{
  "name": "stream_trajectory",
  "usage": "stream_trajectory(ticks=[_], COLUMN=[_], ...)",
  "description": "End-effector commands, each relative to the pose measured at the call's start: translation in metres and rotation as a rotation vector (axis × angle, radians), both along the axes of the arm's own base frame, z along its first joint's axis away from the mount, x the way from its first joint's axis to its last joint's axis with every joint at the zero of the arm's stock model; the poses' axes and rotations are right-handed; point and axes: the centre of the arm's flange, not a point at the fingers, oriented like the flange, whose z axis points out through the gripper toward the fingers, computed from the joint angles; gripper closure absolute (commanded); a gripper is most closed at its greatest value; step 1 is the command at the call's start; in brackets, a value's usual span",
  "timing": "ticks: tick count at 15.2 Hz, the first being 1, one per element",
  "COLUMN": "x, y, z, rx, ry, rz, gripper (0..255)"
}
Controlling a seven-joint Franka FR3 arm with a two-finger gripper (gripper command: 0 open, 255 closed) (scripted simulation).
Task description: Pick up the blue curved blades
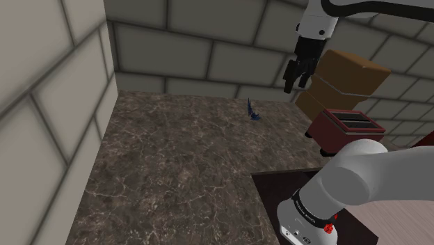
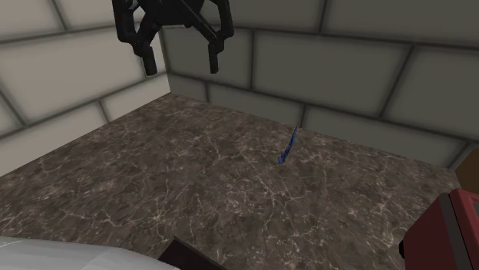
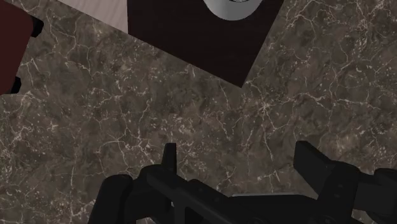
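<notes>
Near the back wall (image 1: 209, 62), blue blades (image 2: 288, 147) stand nearly upright; hand (image 2: 183, 65) gapes wide.

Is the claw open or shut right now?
Open. In the second exterior view the claw has its fingers well apart, nothing between them, above the counter where the blue blades lie.

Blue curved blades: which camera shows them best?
Second exterior view: the blue curved blades appear closest and unobstructed on the dark marbled counter. Shoulder view shows them smaller, farther off. Wrist view faces that counter beside the dark box stand.
</notes>
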Motion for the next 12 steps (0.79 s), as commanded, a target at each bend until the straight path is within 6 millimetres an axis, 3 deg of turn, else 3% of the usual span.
stream_trajectory(ticks=[1,12], x=[0.000,0.067], y=[0.000,-0.065], z=[0.000,-0.103], rx=[0.000,0.001], ry=[0.000,-0.091], rz=[0.000,-0.141], gripper=[0,0])
